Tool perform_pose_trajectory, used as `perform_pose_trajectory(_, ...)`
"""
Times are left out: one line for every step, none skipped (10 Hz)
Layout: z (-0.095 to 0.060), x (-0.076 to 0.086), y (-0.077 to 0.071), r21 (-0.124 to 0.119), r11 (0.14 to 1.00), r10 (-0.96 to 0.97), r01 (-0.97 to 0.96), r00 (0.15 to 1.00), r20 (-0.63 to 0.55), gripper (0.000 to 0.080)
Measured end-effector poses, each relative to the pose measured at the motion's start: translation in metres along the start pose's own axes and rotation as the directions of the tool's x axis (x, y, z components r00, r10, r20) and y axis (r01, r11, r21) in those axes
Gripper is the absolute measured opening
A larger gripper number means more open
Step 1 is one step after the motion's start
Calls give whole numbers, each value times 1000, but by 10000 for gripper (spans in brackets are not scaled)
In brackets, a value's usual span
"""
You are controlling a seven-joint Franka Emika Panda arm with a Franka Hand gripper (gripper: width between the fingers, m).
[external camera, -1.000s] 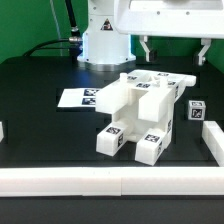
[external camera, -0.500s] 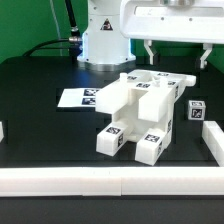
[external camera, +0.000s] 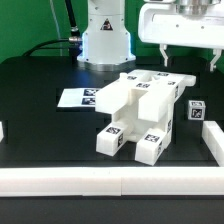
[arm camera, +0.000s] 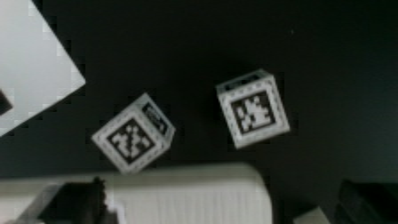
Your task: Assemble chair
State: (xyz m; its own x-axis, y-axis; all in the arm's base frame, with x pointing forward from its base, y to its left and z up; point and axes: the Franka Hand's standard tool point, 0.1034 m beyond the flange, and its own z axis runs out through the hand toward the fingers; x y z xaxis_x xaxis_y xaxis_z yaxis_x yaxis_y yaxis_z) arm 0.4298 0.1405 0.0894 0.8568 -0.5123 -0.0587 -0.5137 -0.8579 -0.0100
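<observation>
The partly built white chair [external camera: 140, 110] stands in the middle of the black table, with tags on its lower blocks. A small tagged cube [external camera: 197, 110] sits just to its right in the exterior view. My gripper [external camera: 188, 58] hangs open above and behind them and holds nothing. The wrist view shows two tagged white blocks [arm camera: 134, 132] [arm camera: 253, 108] on the dark table, a white slab edge [arm camera: 32, 60], and a blurred white piece [arm camera: 187, 195] lying between my dark fingers [arm camera: 75, 200].
The marker board [external camera: 80, 98] lies flat at the exterior view's left of the chair. A plain white rail [external camera: 110, 181] runs along the front, and another [external camera: 213, 140] stands at the right. The robot's base [external camera: 105, 35] stands at the back.
My gripper has shifted toward the exterior view's right, still open. The chair and the cube have not moved.
</observation>
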Motion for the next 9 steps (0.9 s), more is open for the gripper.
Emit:
perform_pose_trajectory(7,-5,1,-7,1000,-9,9,1000,1,649)
perform_pose_trajectory(15,-10,1,-15,1000,-19,19,1000,-1,649)
perform_pose_trajectory(21,-11,2,-21,999,-25,25,1000,-2,649)
perform_pose_trajectory(23,-6,4,-24,998,-51,51,999,-2,649)
perform_pose_trajectory(22,0,6,-23,998,-63,63,998,-5,649)
perform_pose_trajectory(22,7,8,-22,997,-81,81,997,-9,649)
perform_pose_trajectory(20,18,10,-18,994,-105,105,994,-14,649)
perform_pose_trajectory(19,27,9,-16,994,-110,110,994,-18,649)
perform_pose_trajectory(18,36,8,-17,992,-124,123,992,-19,649)
